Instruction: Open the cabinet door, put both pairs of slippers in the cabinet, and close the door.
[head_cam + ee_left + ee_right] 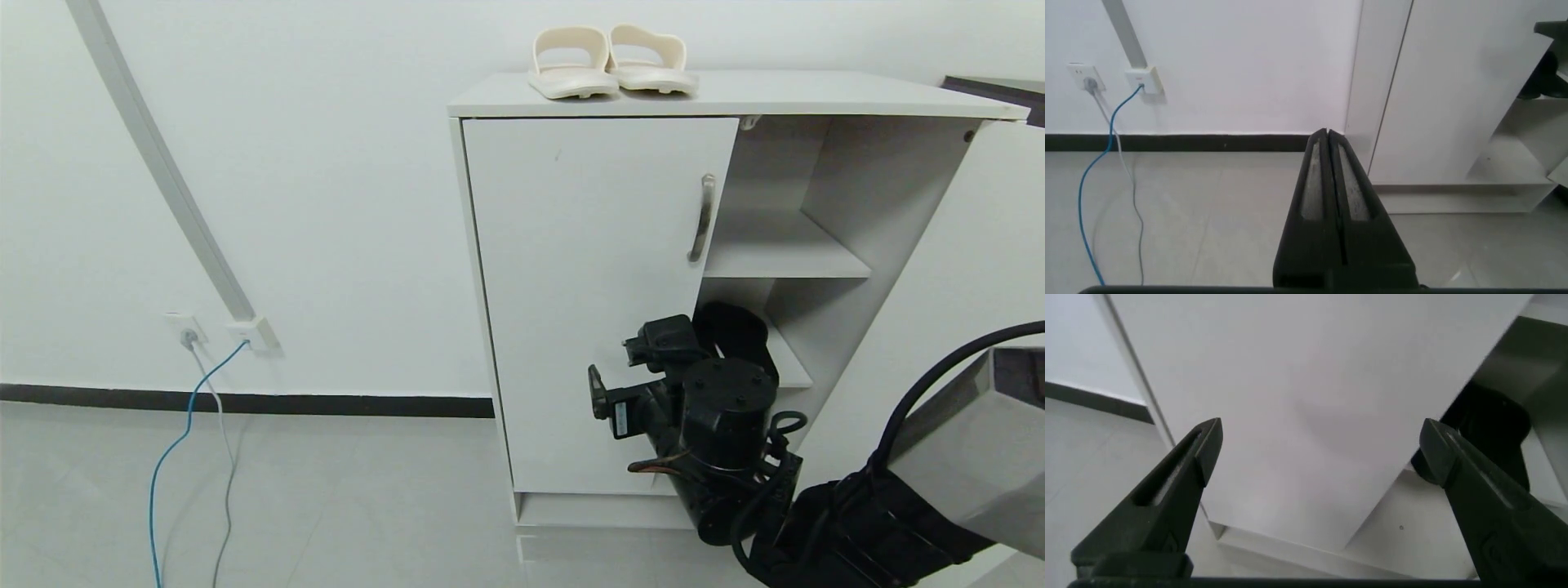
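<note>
**Head view, left to right.** A slanting cable duct (155, 163) runs down the wall to two sockets (186, 327), and a blue cable (175, 441) trails from them to the floor (343, 506). The white cabinet (816, 94) stands against the wall. Its left door (588, 310), with a metal handle (702, 216), is closed; its right door (963, 286) is swung wide open. The cream slippers (612, 61) sit side by side on the cabinet top. The black slippers (739, 331) lie inside on the lower level, beneath a bare shelf (784, 253), and are partly hidden by the right arm.

**Left wrist view.** This view supplies the left gripper (1328, 139), held low over the floor near the cabinet's lower left corner. Its fingers (1315, 188) are clenched flat together on nothing.

**Right wrist view.** Here the right gripper (1319, 445) faces the closed left door, with its fingers (1196, 461) released and spread wide. A black slipper shows past the door's edge.
</note>
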`<state>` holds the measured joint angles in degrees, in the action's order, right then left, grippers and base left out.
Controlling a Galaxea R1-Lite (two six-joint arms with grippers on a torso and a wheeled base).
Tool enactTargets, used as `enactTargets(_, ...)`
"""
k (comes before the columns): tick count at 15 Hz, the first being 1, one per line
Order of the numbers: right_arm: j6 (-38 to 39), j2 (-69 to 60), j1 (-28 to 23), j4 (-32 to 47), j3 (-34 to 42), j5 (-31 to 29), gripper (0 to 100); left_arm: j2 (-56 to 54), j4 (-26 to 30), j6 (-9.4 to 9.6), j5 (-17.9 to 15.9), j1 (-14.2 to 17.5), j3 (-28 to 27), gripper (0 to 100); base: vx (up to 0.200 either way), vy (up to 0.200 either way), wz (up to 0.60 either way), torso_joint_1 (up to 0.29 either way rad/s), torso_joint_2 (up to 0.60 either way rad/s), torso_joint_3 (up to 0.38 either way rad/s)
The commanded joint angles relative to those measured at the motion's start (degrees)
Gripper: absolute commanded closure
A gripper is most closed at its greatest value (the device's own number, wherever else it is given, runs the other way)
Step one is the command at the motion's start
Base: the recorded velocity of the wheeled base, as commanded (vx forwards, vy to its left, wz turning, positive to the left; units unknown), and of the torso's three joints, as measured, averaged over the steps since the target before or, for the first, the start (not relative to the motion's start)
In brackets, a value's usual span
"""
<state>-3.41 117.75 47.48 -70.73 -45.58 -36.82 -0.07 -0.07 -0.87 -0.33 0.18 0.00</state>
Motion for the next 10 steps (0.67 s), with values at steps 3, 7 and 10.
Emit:
enactTargets(3,-0.01,0.29,-0.02,-0.02,-0.03,-0.10,0,0.07,-0.01,0.07,-0.02,0.08,0.00,100,0.000,0.000,0.00,0.000,0.00,0.000)
enactTargets(7,-0.10,0.29,-0.02,-0.02,-0.03,-0.01,0,0.07,-0.01,0.07,-0.02,-0.01,0.00,100,0.000,0.000,0.00,0.000,0.00,0.000)
enactTargets(10,-0.10,0.20,-0.11,-0.02,-0.03,-0.10,0,0.07,-0.01,0.07,-0.02,-0.01,0.00,100,0.000,0.000,0.00,0.008,-0.13,-0.166)
